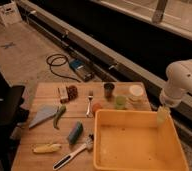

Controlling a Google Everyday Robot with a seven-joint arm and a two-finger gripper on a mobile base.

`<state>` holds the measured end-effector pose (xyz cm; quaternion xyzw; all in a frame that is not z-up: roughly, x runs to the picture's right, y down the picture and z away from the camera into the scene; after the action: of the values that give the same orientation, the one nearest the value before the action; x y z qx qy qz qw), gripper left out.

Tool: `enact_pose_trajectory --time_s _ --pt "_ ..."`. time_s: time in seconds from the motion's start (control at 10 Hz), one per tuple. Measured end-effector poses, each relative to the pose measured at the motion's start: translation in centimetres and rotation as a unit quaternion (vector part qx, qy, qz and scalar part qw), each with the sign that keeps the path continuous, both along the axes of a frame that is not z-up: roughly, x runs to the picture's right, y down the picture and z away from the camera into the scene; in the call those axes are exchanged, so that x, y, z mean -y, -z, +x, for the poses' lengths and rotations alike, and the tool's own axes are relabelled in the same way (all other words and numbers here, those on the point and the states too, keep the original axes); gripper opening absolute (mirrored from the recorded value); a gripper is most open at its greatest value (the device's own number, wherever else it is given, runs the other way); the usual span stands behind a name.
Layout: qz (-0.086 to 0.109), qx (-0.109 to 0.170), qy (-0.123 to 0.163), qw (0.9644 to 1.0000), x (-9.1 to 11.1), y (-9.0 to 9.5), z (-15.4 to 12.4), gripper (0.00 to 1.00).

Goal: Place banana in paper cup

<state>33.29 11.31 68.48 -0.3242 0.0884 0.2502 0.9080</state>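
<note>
You have the gripper [162, 114] at the right of the scene, hanging from the white arm [185, 79] over the far right corner of the yellow tub [134, 144]; its jaws stand wide apart and nothing is between them.

The banana [46, 148] lies flat near the front left of the wooden worktop [44, 91], well apart from the gripper and on the other side of the tub; just to its right lies a brush [74, 152] with a pale handle and a pale head; behind the brush sits the blue block [75, 132].

The paper cup [136, 91] stands upright at the far right of the worktop, behind the tub; it is the widest of three cups in that back group; the small green cup [120, 101] stands just beside it to the left and a little nearer to you; the dark brown cup [109, 89] stands further left.

You also see a fork [90, 102] lying towards the middle; a small orange thing [97, 107] just beside it; a green pod [59, 116] to the left; a grey-blue wedge [43, 116] beside that.

On the floor beyond the worktop lies a coiled black cable [59, 62].
</note>
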Motion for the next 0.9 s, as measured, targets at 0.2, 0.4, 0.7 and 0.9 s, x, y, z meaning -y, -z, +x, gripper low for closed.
enact_pose_trajectory --time_s 0.2,0.4,0.7,0.9 --pt "-0.004 0.000 0.002 1.0000 -0.08 0.06 -0.09 0.80" --pt "-0.004 0.001 0.002 1.0000 -0.11 0.00 -0.14 0.80" --pt "-0.004 0.000 0.001 1.0000 -0.14 0.04 -0.07 0.80" --pt "-0.004 0.000 0.001 1.0000 -0.14 0.03 -0.08 0.80"
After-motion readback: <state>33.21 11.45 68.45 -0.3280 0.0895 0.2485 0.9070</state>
